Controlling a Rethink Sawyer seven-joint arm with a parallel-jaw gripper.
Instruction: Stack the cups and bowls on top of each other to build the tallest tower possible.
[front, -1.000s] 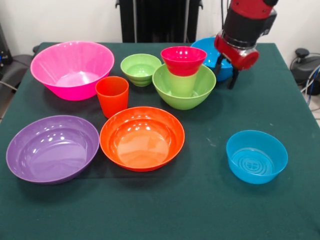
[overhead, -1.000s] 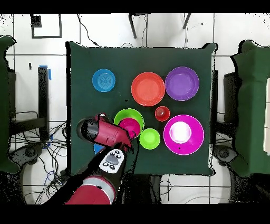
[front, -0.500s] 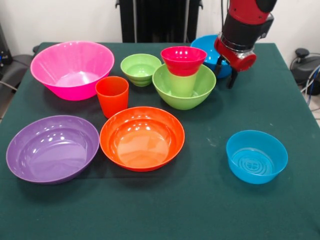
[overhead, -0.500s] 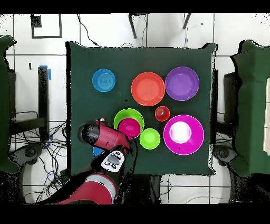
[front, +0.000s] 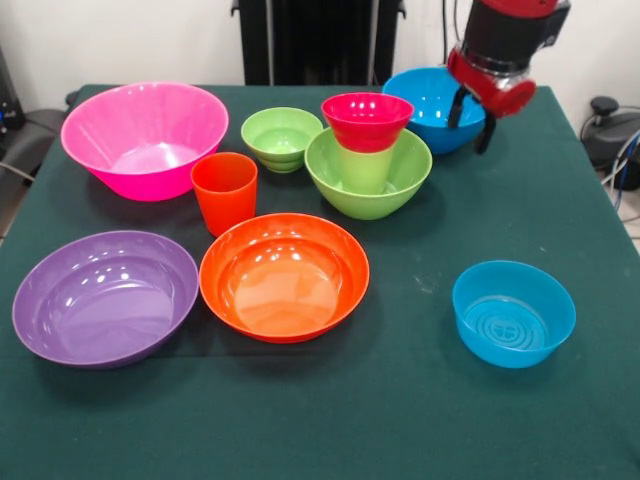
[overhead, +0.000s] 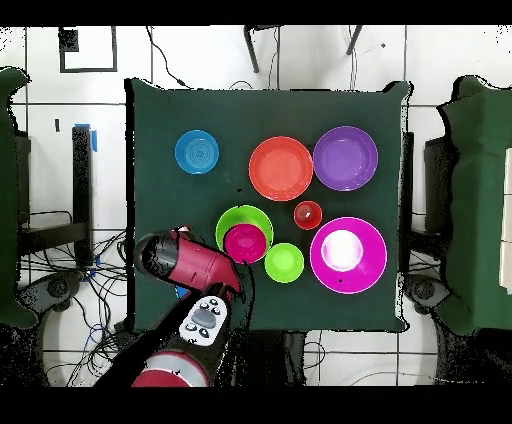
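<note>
The tower (front: 366, 150) stands mid-table: a glossy red bowl (front: 366, 118) on a lime cup (front: 364, 168) inside a medium green bowl (front: 345, 185). The gripper (front: 472, 118) hangs open and empty, its dark fingers straddling the rim of the far blue bowl (front: 430, 105).

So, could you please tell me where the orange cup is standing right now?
In the front view, the orange cup stands upright left of centre, just in front of the pink bowl and behind the orange bowl.
</note>
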